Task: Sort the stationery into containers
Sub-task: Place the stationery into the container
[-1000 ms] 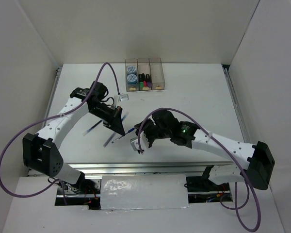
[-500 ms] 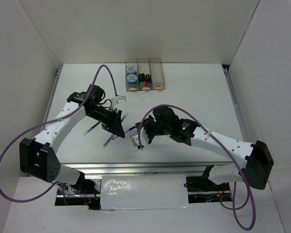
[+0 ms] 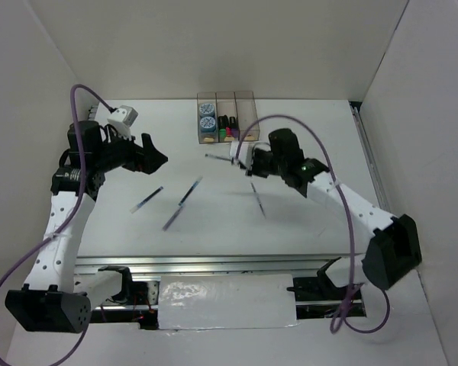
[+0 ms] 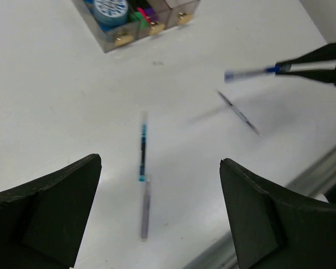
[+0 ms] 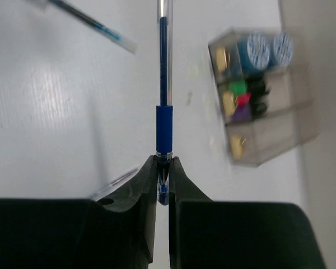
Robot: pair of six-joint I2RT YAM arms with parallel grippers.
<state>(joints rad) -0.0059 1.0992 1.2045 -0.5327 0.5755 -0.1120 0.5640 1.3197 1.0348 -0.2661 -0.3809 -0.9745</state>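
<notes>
Jaws of the right gripper (image 5: 163, 168) pinch one end of a thin blue-grey plastic pen (image 5: 164, 84), aloft on the near side of three joined clear brownish rectangular plastic boxes (image 3: 245, 107); light, stiff and probably slippery, it would likely pivot less held mid-barrel, while the left gripper (image 4: 159, 165) hangs spread, empty.

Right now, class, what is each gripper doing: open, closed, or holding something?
Left gripper: open, empty.
Right gripper: closed on a blue pen.
</notes>
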